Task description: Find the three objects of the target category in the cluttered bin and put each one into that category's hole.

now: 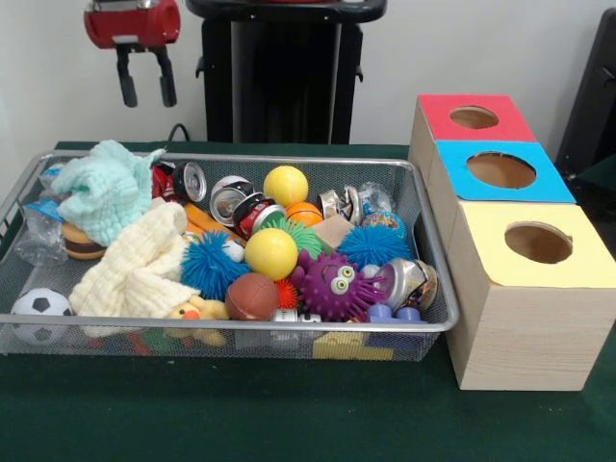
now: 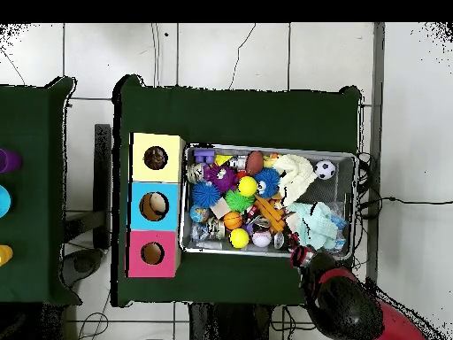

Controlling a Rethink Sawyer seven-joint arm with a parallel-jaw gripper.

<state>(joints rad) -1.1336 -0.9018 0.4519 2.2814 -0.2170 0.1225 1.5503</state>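
Right now I am only looking: my fingers (image 1: pixel 146 85) hang open and empty, the cluttered bin (image 1: pixel 438 279) sits below them on the tabletop (image 1: pixel 289 414). Next I must pick one toy.

Cluttered bin (image 1: pixel 423 207) packed rim to rim with toys, cans, cloths; a little bare mesh between. Air above bin open. Bare green bench (image 1: pixel 241 414) strip before bin's near rim free. Three boxes (image 1: pixel 525 289) block bin's right side.

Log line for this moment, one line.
gripper: open, empty, above bin's far corner | bin: full | box holes: empty
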